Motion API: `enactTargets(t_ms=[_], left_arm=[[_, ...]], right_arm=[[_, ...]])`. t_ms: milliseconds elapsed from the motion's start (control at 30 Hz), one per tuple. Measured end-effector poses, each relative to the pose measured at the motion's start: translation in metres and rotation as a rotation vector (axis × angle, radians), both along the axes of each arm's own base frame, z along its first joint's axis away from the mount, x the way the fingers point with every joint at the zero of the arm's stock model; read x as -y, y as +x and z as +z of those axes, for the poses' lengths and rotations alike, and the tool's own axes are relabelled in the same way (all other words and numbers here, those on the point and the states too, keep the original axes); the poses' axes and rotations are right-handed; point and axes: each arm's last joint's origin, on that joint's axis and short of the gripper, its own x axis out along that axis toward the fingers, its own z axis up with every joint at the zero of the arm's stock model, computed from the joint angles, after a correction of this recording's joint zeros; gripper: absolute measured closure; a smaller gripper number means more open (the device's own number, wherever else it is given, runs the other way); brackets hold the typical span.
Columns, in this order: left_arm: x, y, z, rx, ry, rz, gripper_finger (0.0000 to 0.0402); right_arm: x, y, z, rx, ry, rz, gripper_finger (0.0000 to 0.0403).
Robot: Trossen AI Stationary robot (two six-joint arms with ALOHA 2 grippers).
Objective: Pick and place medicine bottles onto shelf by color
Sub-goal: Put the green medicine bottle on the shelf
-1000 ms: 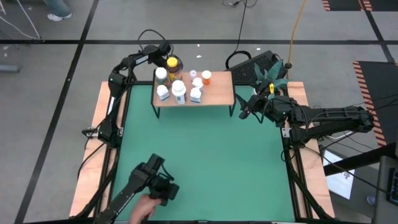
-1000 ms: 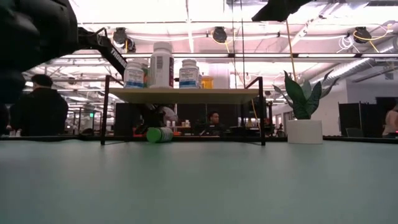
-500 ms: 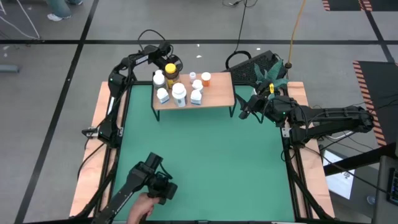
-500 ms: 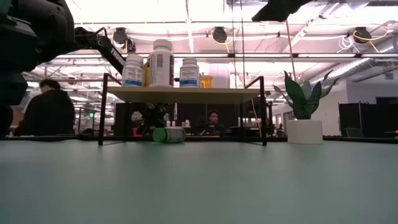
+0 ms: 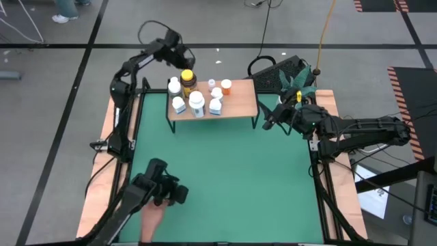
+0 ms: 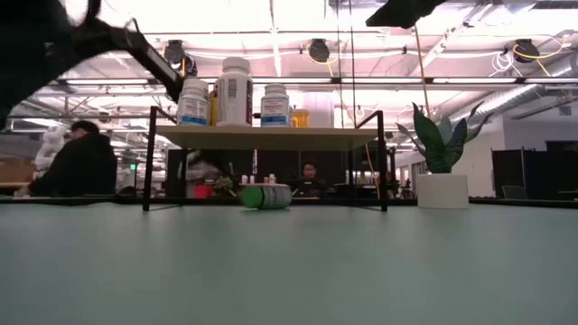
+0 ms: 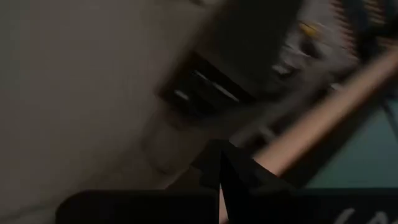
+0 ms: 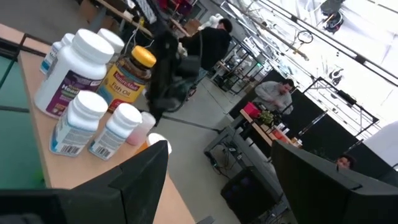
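High view shows the left gripper (image 5: 179, 56) raised behind the table's far edge at about 11 o'clock from the table's centre, its fingers closed together and holding nothing, just beyond the back left corner of the shelf (image 5: 239, 102). The amber bottle with the yellow lid (image 5: 188, 78) stands nearest that gripper, at the shelf's back left, with a white bottle (image 5: 175, 85) beside it. Three more white bottles (image 5: 196, 102) stand in a row along the shelf's front left, two small ones sit behind them towards the middle, and a white-capped orange bottle (image 5: 226, 85) stands at about 12 o'clock on the shelf top; the right third of the wooden top is bare. The right gripper (image 5: 268, 123) hangs at 2 o'clock from the table's centre, just off the shelf's right end, its fingers spread apart and empty; its wrist view looks along the shelf at the large white bottle (image 8: 69, 67) and the amber one. Low view shows a green bottle (image 6: 266, 196) lying on its side on the green table surface (image 5: 225, 171), under the shelf between its black legs. A potted plant (image 6: 441, 167) stands to the right of the shelf. A third dark arm (image 5: 153, 193) reaches in at 7 o'clock, by the table's near edge.
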Motion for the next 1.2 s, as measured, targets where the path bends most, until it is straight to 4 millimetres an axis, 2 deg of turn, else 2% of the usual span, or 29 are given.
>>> enactTargets(t_ms=[167,300,400,500,633,733,833,900,1067,1200], left_arm=[[0.021,-0.011,0.08,-0.152,0.28,0.101,0.0401],[0.059,-0.013,0.147,-0.179,0.457,0.117,0.0401],[0.101,-0.013,0.192,-0.201,0.566,0.121,0.0401],[0.151,-0.013,0.23,-0.201,0.66,0.116,0.0401],[0.221,-0.008,0.252,-0.18,0.743,0.062,0.0401],[0.272,-0.01,0.249,-0.133,0.755,0.015,0.0401],[0.32,-0.015,0.227,-0.105,0.747,-0.036,0.0401],[0.347,-0.016,0.202,-0.082,0.739,-0.055,0.0401],[0.41,-0.021,0.121,0.006,0.72,-0.217,0.0401],[0.445,-0.022,0.064,0.027,0.735,-0.341,0.0401]], right_arm=[[0.0,0.0,0.002,0.019,-0.001,0.001,0.0122],[0.0,0.0,0.002,0.025,0.0,0.001,0.0122],[0.0,0.0,0.002,0.025,0.001,0.001,0.0122],[0.0,0.0,0.002,0.023,0.0,0.001,0.0122],[0.0,-0.002,0.004,0.023,-0.01,0.0,0.0122],[0.0,-0.005,0.006,0.033,-0.011,-0.001,0.0122],[0.0,-0.008,0.007,0.031,-0.011,-0.002,0.0122],[0.0,-0.01,0.007,0.019,-0.012,-0.003,0.0122],[-0.001,-0.018,0.011,0.035,-0.017,-0.005,0.0122],[-0.001,-0.023,0.015,0.05,-0.037,-0.003,0.0122]])
